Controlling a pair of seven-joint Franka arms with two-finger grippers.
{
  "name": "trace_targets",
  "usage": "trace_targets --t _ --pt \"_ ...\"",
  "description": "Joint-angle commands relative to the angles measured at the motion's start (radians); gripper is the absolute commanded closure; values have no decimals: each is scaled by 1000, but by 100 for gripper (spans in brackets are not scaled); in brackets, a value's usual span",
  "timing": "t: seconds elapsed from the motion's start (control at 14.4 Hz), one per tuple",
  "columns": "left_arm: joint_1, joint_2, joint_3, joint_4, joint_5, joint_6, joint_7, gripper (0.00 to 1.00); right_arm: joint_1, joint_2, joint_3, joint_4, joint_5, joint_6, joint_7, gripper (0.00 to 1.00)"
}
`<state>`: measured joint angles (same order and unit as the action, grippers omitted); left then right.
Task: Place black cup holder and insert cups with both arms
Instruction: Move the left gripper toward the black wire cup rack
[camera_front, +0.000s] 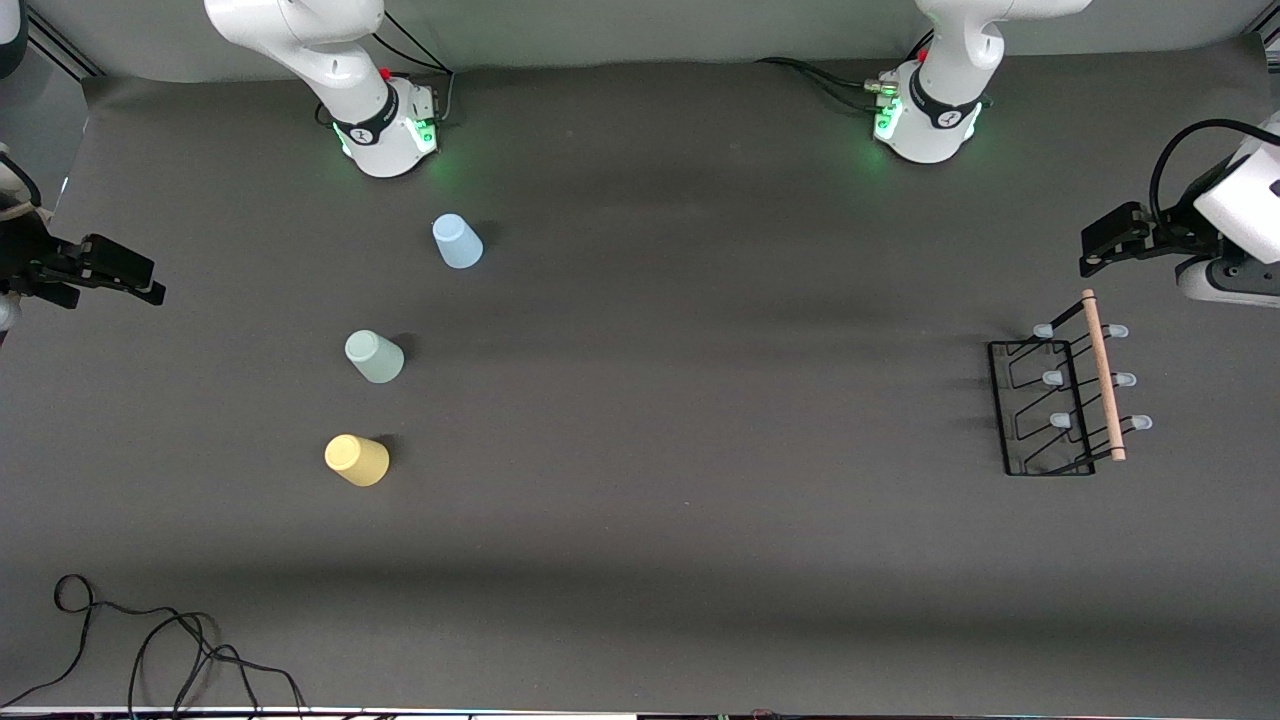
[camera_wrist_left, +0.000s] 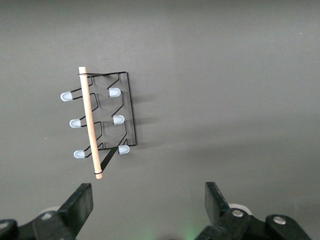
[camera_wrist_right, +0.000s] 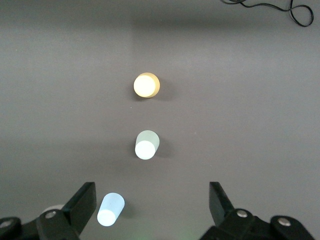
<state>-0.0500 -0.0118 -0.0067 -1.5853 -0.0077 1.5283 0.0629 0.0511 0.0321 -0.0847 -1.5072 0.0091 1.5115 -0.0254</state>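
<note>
**A:** What did you have on the table?

**B:** You had a matte dark grey cloth (camera_front: 700, 420) with soft creases. The rack (camera_front: 1050, 410) stood at the left arm's end: thin black wire bent into a rectangular base, a smooth pale wooden rod (camera_front: 1103, 375) along its top, and six rounded pale tips (camera_wrist_left: 114, 92) on the pegs, three on each side of the rod.

**A:** And the cups?

**B:** Three plain tapered plastic cups stood upside down toward the right arm's end, well apart from one another in a loose line. The blue cup (camera_front: 457, 241) was farthest from the front camera, the mint cup (camera_front: 374, 357) was in the middle, and the yellow cup (camera_front: 357, 460) was nearest. All three looked smooth and slightly glossy.

**A:** How were your grippers?

**B:** Your left gripper (camera_wrist_left: 147, 205) hung over the cloth near the rack, its flat black fingers (camera_wrist_left: 80, 202) spread wide with nothing between them. Your right gripper (camera_wrist_right: 152, 205) hung over the right arm's end of the table, just as wide and just as empty. In its wrist view the cups lay below it on the cloth.

**A:** Anything else?

**B:** A thin black cable (camera_front: 150, 640) lay in loops on the cloth near the front camera, at the right arm's end.
</note>
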Motion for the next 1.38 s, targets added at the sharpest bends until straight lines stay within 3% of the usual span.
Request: trace_targets --t 0.0,0.48,0.9,1.11,1.32 --pt "-4 -10 1 -2 17 -13 12 0 6 -8 -4 -22 17 -2 -5 0" --pt "21 -14 31 -7 17 -17 29 0 4 -12 -4 -28 9 23 1 0" --pt "205 -19 45 -51 17 19 267 0 6 -11 -6 -28 9 12 2 0" --pt "216 -45 45 -168 17 128 267 0 6 -12 -6 -22 9 12 -1 0" --pt "209 -69 42 -376 17 355 259 0 6 -12 -6 -27 6 12 -4 0"
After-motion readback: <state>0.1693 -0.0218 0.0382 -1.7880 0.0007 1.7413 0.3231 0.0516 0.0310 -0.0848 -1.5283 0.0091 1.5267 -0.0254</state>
